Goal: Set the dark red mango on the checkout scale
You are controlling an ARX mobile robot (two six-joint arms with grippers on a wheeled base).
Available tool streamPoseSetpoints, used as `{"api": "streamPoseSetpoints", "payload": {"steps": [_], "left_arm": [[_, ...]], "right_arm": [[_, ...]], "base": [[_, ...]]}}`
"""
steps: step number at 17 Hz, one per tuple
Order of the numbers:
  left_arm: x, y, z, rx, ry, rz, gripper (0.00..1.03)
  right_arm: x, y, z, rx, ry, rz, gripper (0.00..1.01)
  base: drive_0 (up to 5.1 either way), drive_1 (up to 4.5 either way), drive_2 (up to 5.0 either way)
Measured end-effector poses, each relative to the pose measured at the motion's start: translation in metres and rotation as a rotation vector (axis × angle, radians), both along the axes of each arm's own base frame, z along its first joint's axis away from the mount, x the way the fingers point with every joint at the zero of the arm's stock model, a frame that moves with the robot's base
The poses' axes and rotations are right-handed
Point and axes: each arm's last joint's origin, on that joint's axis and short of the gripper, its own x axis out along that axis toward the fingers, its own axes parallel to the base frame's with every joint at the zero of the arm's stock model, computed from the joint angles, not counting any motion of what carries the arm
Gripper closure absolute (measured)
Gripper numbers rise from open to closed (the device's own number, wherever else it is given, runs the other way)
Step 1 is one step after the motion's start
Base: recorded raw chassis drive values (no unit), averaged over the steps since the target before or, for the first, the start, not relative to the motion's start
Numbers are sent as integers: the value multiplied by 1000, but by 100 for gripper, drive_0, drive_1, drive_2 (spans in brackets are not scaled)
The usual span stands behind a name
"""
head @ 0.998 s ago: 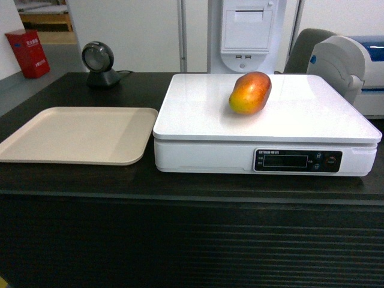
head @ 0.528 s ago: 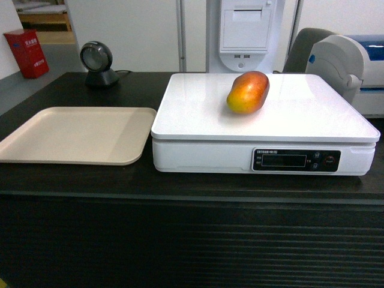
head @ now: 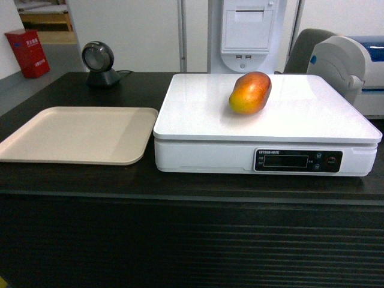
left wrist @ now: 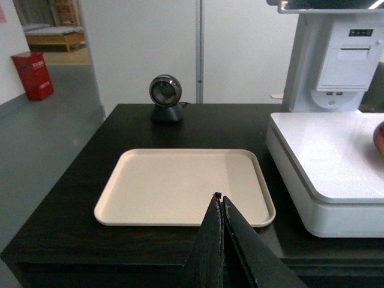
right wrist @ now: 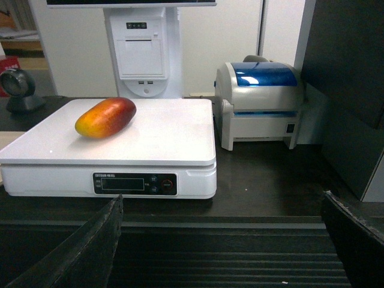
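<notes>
The dark red mango (head: 250, 92) lies on its side on the white scale (head: 300, 120), near the platform's back middle, red end away and orange-yellow end toward me. The scale stands on the dark checkout counter (head: 180, 240) with its ribbed front. Nothing touches the mango (right wrist: 105, 117). In the left wrist view my left gripper (left wrist: 219, 199) is shut and empty, hanging over the counter's front edge by the tray; only a sliver of the mango (left wrist: 380, 137) shows there. My right gripper (right wrist: 221, 201) is wide open and empty, low in front of the counter, well back from the scale (right wrist: 36, 144). Neither gripper shows in the head view.
A beige tray (head: 78, 133) lies left of the scale. A round black scanner (head: 99, 63) stands at the back left. Behind the scale rises a white receipt printer column (head: 246, 30). A white and blue label printer (right wrist: 264, 102) sits right of the scale.
The head view swayed a few pixels left and came back. The mango, scale and tray have not moved.
</notes>
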Motion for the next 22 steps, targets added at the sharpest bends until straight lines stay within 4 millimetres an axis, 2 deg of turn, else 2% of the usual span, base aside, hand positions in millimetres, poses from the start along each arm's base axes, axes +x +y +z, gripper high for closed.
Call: {"api": "streamPoseSetpoints", "payload": {"steps": [2,8,13,15,22], "left_arm": [[-11,0,-10,0,13,-5,101],[-31,0,-22,0,11,-5,101],[-36,0,-24,0,8,-5,101],[-40,0,-32,0,8,-5,101],[-53,0,-29,0,-11,-5,101]], "right_arm": [[0,0,0,0,0,0,3],[0,0,0,0,0,0,3],[0,0,0,0,0,0,3],[0,0,0,0,0,0,3],[0,0,0,0,0,0,3]], "base": [[0,0,0],[0,0,0],[0,0,0],[0,0,0],[0,0,0]]}}
